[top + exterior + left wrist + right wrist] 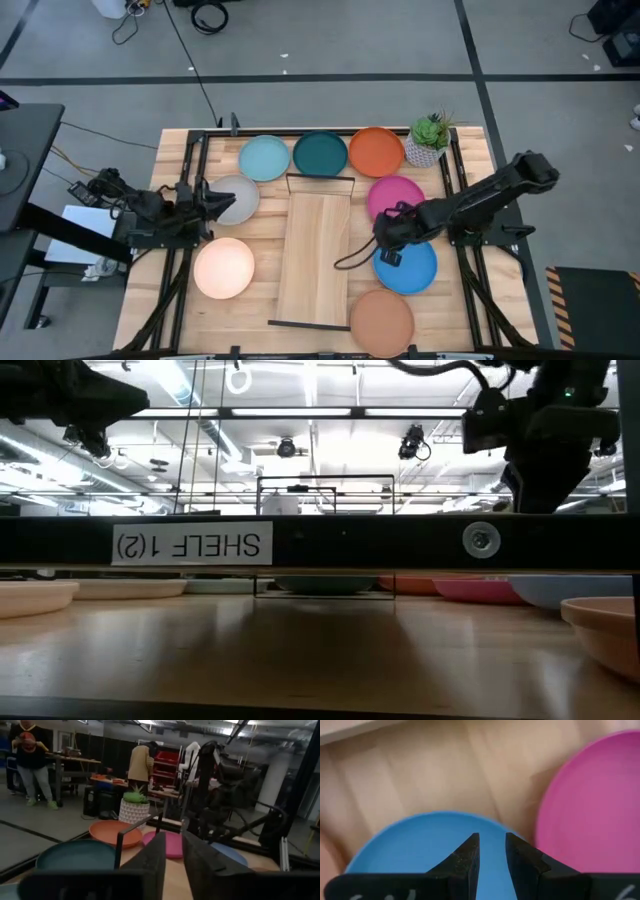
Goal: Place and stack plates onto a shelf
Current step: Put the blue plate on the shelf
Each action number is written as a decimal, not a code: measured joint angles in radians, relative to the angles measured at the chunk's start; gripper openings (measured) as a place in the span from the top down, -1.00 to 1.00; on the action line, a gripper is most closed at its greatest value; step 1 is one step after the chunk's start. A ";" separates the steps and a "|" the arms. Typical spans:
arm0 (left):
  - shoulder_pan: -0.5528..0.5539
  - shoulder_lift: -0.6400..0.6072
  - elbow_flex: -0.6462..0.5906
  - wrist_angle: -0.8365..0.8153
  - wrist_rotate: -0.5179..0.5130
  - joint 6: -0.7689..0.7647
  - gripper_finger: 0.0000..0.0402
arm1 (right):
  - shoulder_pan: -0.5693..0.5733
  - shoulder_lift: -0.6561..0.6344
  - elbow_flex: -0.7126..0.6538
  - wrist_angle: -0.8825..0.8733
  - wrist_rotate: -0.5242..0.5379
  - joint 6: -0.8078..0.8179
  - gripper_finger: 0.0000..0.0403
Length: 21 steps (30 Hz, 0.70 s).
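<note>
Claws: our right claw [392, 236] hovers over the round flat blue plate [412, 268], fingers nearly pressed together, pinching nothing | left claw [205, 198] waits by the grey plate [238, 198], fingers close together | long light-wood shelf board [315, 250] bare, plates on the counter [180, 150] around it | advice: we should spread the fingers, then drop onto the blue rim squarely.

Right end effector [388, 232] above blue plate [410, 268]
</note>
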 joint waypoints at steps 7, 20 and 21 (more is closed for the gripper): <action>0.000 0.000 0.000 0.057 0.002 0.185 0.45 | 0.058 0.154 0.154 -0.040 -0.121 0.189 0.50; 0.000 0.000 0.000 0.144 0.004 0.320 0.44 | 0.253 0.297 0.258 -0.003 -0.127 0.432 0.35; 0.000 0.000 0.000 0.144 0.004 0.320 0.44 | 0.249 0.308 0.258 -0.006 -0.154 0.439 0.30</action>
